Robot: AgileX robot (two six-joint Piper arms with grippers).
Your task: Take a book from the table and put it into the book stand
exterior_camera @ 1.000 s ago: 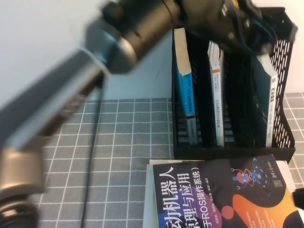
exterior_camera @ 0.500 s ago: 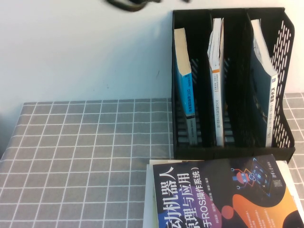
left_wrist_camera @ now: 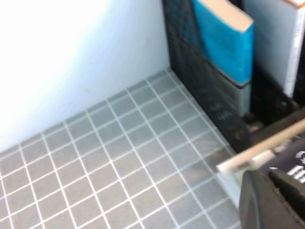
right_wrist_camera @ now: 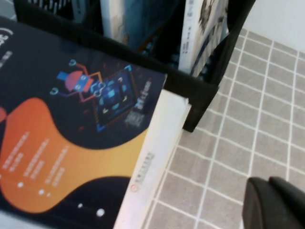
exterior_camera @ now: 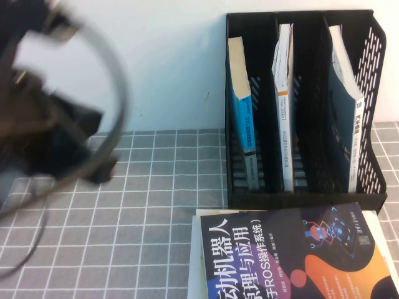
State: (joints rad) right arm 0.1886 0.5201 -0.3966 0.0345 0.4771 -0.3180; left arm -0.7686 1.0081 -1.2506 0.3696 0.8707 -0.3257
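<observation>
The book (exterior_camera: 346,128), with its dark teal back and white spine, stands leaning in the right compartment of the black book stand (exterior_camera: 374,87). Its white cover with grey pictures shows in the right wrist view (right_wrist_camera: 206,28). My left gripper (left_wrist_camera: 269,177) is shut and empty, high over the table (left_wrist_camera: 109,157) well to the left of the flat books. In the high view the left arm (exterior_camera: 56,137) is a blur at the left. My right gripper (right_wrist_camera: 268,183) is shut and empty over the grey checked cloth, to the right of the stand (right_wrist_camera: 200,90). It does not show in the high view.
A black-and-orange robot-cover book (exterior_camera: 299,261) lies flat on a white book (right_wrist_camera: 152,167) in front of the stand. A blue-spined book (exterior_camera: 240,106) stands in the left compartment, and a white one with an orange band (exterior_camera: 285,106) in the middle. A white wall is behind.
One second ago the left arm reached over the stand's right compartment. It then swung out of view, and is now high at the table's left. The books have not moved.
</observation>
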